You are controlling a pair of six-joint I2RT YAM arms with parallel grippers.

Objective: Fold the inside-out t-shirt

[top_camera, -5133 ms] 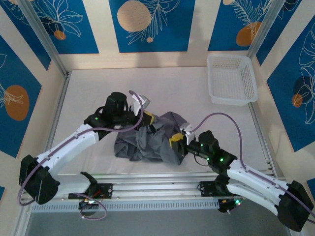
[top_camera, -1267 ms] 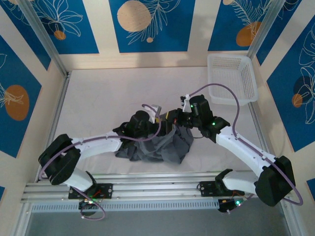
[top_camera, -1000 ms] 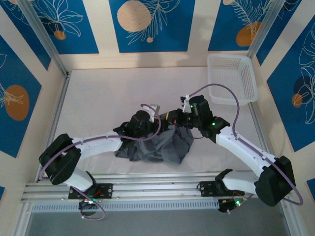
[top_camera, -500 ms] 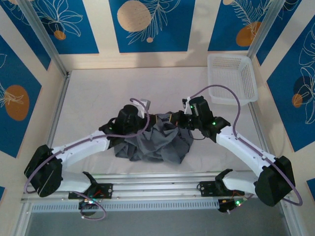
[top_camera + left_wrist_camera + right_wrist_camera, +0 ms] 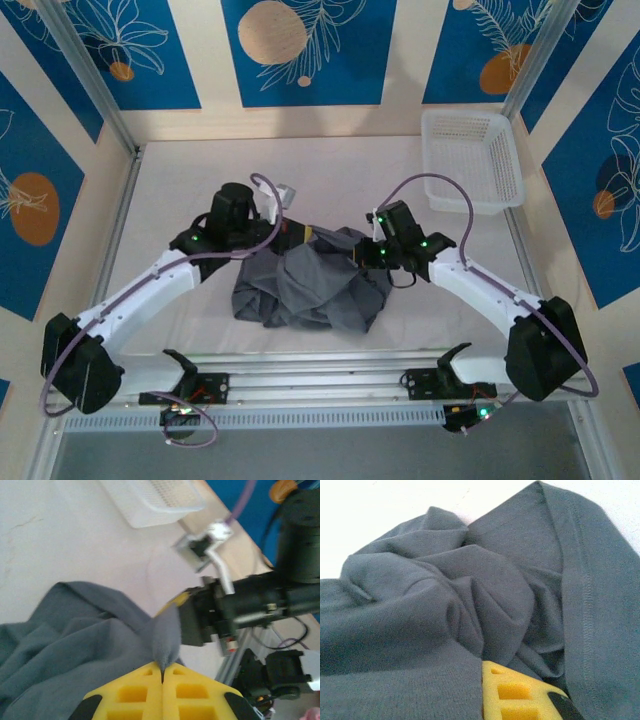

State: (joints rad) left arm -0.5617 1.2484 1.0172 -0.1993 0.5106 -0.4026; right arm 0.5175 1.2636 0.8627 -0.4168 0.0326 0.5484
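The inside-out t-shirt (image 5: 310,290) lies crumpled in a slate-grey heap at the table's near middle. My left gripper (image 5: 297,236) is at the heap's far edge, its yellow pads (image 5: 135,690) shut on a peaked fold of the t-shirt (image 5: 75,645). My right gripper (image 5: 360,256) is at the heap's far right corner. In the right wrist view one yellow finger (image 5: 517,692) shows, and the t-shirt (image 5: 445,595) drapes over the other side, pinched along its inner edge. The right gripper's black body (image 5: 220,615) faces my left gripper (image 5: 162,666) closely.
A white mesh basket (image 5: 470,160) stands at the far right corner, also seen as the basket (image 5: 155,500) in the left wrist view. Metal rails run along the near edge (image 5: 320,385) and the left side. White tabletop (image 5: 200,180) lies open behind the shirt.
My left gripper has pulled back and to the left with a fold of the shirt, stretching the far edge. My right gripper has shifted slightly right and lower on the shirt.
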